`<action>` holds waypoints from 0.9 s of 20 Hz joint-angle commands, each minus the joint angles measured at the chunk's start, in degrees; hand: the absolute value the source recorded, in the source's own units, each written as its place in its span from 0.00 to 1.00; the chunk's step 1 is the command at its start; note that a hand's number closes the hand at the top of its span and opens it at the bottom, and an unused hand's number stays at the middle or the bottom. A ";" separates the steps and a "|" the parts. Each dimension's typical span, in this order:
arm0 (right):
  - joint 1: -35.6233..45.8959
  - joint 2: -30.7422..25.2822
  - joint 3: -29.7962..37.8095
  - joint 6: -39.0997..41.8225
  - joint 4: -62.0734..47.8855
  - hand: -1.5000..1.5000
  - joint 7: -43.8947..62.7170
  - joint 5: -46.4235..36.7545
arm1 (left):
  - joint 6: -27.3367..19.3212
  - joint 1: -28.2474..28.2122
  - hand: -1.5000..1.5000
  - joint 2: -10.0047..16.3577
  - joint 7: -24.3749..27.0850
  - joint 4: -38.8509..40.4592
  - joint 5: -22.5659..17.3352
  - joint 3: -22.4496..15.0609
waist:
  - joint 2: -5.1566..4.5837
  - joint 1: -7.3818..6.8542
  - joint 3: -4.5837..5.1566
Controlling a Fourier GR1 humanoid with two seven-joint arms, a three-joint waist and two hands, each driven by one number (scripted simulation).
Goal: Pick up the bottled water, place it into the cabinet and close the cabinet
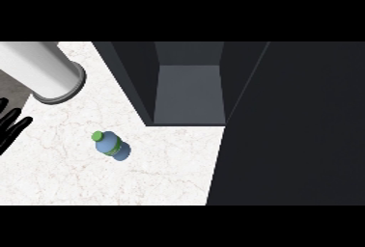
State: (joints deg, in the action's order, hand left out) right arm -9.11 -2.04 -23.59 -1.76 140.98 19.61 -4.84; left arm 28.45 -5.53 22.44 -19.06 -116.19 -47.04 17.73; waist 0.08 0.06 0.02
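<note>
So, marble counter w/ open cabinet

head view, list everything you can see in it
counter: one, white marble, left and lower middle
bottle: one, blue with a green cap, on the counter left of centre, nothing touching it
cabinet: one, dark grey, open, top middle
door: one, dark grey, apparently the cabinet's, swung open across the right side
cylindrical object: one, white with a grey base, top left
robot hand: one, black, the left one, at the left edge, fingers straight, apart from the bottle
</note>
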 commanded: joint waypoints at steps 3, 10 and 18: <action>-0.17 0.59 -6.29 -2.72 4.14 0.00 2.92 -8.11 | 4.29 -0.46 0.00 -0.66 0.89 2.56 4.80 0.38 | 0.06 0.05 0.01; -2.88 -2.27 -6.72 -3.21 4.46 0.00 1.34 -6.30 | 1.49 3.98 0.00 -7.65 4.73 9.14 18.50 -4.96 | 0.01 0.39 -0.01; -1.36 -3.20 -11.40 -6.65 7.71 0.00 5.54 -10.61 | 5.74 8.32 0.00 -7.28 13.58 26.78 26.41 -2.99 | 0.06 0.99 0.06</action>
State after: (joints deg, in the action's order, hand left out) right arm -7.67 -3.49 -31.48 -7.52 141.10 21.85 -7.38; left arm 34.33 0.38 15.06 -7.30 -95.15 -24.07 14.51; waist 0.04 0.68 0.07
